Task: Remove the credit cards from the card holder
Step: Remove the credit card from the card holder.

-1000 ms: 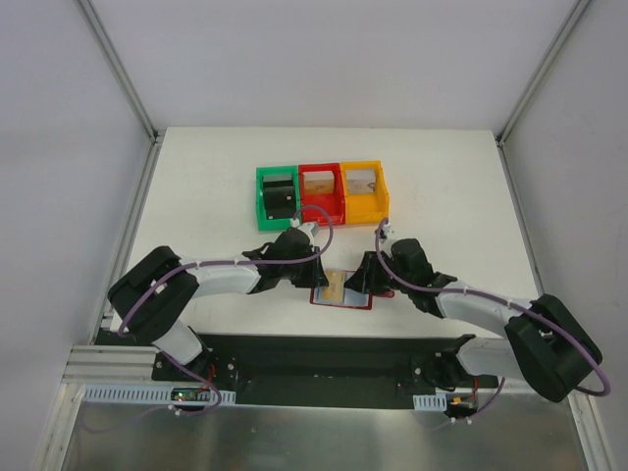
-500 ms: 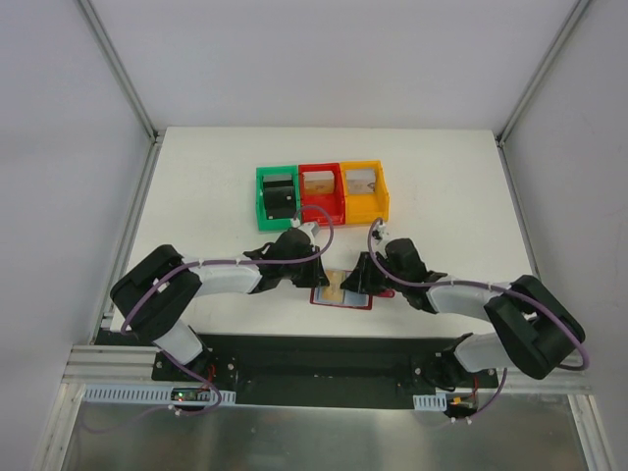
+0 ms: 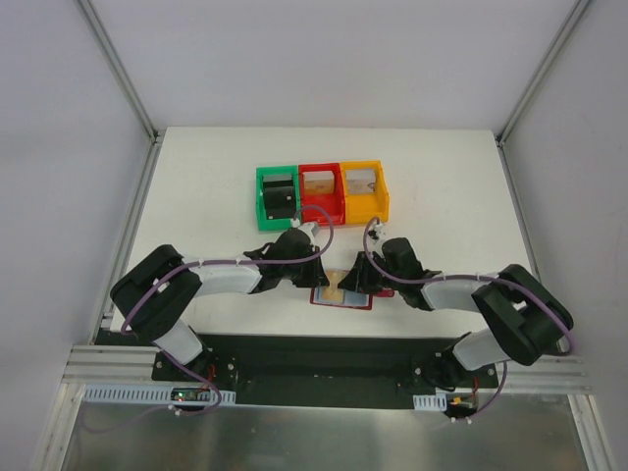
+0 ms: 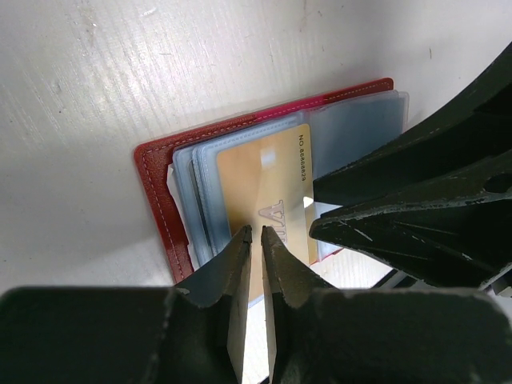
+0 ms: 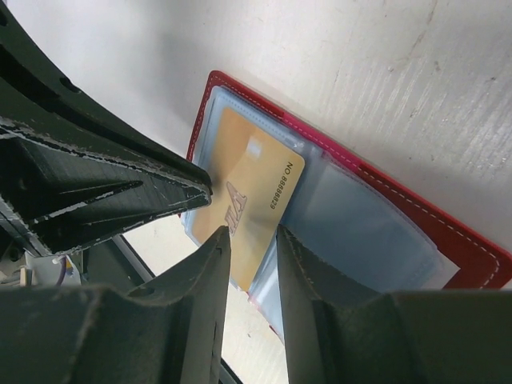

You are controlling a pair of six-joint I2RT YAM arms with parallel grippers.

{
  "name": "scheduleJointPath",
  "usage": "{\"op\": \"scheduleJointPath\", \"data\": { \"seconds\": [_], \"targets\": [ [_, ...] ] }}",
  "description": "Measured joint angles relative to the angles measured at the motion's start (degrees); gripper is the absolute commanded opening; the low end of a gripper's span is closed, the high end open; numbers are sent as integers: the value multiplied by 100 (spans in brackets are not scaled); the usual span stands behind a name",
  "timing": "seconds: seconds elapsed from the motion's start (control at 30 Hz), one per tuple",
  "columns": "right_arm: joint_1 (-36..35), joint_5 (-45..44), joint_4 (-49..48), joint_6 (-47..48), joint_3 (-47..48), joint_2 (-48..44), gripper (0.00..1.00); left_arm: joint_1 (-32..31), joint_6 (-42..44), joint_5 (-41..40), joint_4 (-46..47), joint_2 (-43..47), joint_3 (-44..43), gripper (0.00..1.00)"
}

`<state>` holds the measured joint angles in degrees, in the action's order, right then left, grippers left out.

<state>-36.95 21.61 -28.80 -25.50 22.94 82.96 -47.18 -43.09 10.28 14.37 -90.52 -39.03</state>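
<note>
Left wrist view showed the left gripper (image 4: 256,234) closed to a thin slit, its tips down on the gold credit card (image 4: 268,180), nothing clearly pinched. Opposite, the right gripper (image 5: 250,234) stood partly open, its fingers straddling that card. The card lay among the clear sleeves of the open dark-red card holder (image 4: 156,188), flat on the white table (image 4: 72,72), nearer the arms than the row of bins (image 3: 334,211).

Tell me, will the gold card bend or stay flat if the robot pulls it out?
Probably mostly flat: the gold card looks like thin, stiff plastic with straight edges. It likely slides easily, since its face looks glossy and it lies among smooth clear sleeves of the red card holder. Being so thin, it should feel very light.
</note>
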Motion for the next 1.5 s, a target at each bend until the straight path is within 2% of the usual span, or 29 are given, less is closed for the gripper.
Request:
{"op": "scheduleJointPath", "data": {
  "seconds": [0.27, 0.43, 0.87, 0.93, 1.1, 1.5],
  "targets": [
    [2, 46, -251, -177, 0, 144, 24, 0, 2, -4, -4, 2, 0, 11],
    [13, 59, -273, -249, 0, 144, 18, 0, 2, -9, -11, 22, 0, 18],
    [28, 186, -483, -306, 0, 214, 17, 0, 94, -372, -575, 570, 31, 18],
    [31, 188, -527, -306, 0, 219, 17, 0, 118, -446, -640, 579, 31, 17],
    [31, 192, -555, -352, 0, 256, 29, 0, 136, -498, -780, 577, 31, 16],
    [33, 210, -577, -391, 0, 328, 34, 0, 179, -601, -802, 413, 28, 13]
  ]
}}
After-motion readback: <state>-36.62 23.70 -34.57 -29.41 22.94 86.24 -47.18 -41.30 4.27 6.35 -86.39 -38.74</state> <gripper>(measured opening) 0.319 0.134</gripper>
